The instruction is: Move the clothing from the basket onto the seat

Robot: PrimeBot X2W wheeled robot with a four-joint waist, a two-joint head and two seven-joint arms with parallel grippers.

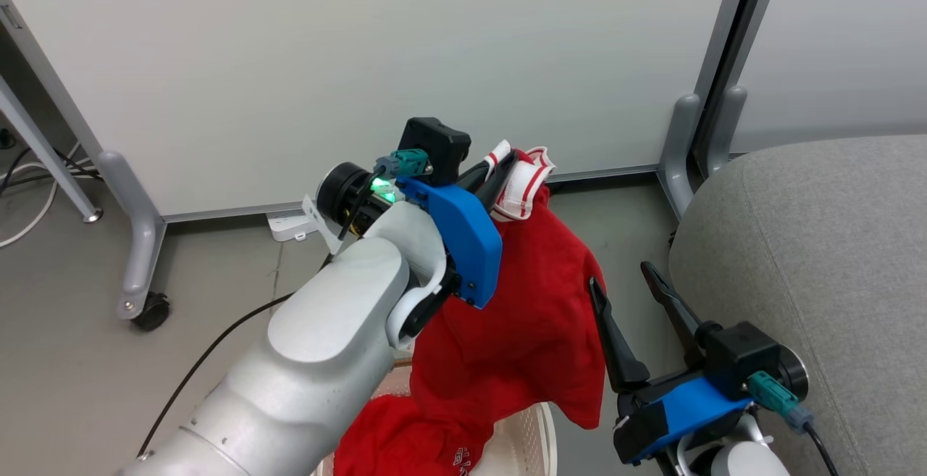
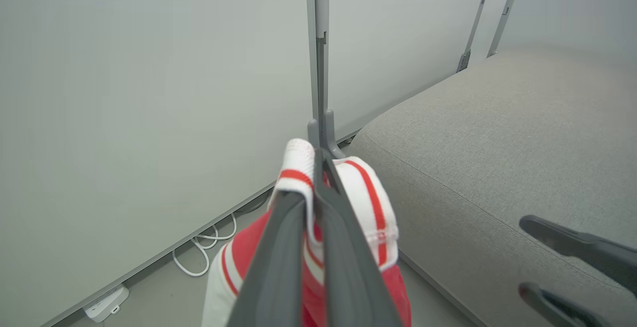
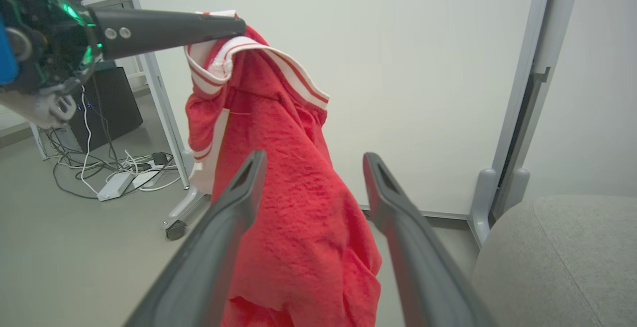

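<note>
My left gripper is shut on the white-and-red striped edge of a red garment, which hangs from it above the basket. In the left wrist view its fingers pinch that striped trim. A second piece of red clothing with a white printed mark lies in the basket. My right gripper stands open beside the hanging garment, its fingers apart with the cloth just beyond them. The grey seat is at the right.
A white partition wall on grey wheeled feet stands behind. A power strip and cables lie on the floor along its base. A black cable trails over the floor at the left.
</note>
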